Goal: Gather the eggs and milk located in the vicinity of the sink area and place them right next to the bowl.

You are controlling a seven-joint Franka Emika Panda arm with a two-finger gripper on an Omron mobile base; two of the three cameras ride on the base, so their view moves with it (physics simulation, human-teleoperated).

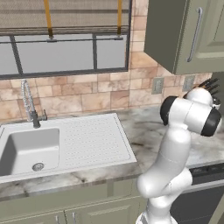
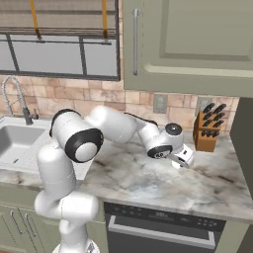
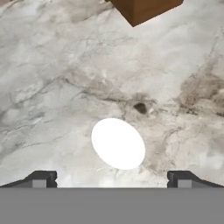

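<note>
Two dark fingertips (image 3: 43,178) stand wide apart, so the two-finger gripper (image 3: 111,179) is fully spread and holds nothing, hanging low over the grey-veined marble counter (image 3: 52,87). Centred between the tips and just beyond them, a flat-white oval blob (image 3: 118,143) lies on the marble. Can't tell if it's the egg: it reads white, not orange-brown. Farther on is the corner of a brown wooden knife block (image 3: 144,8). The white rectangular sink with ribbed drainboard (image 1: 92,140) is well off to the left, apart from the hand. My call: confirm what the oval is first. If it's the egg, keep it centred, descend straight and close gently. It's round, so it'll likely roll if one finger touches first.
</note>
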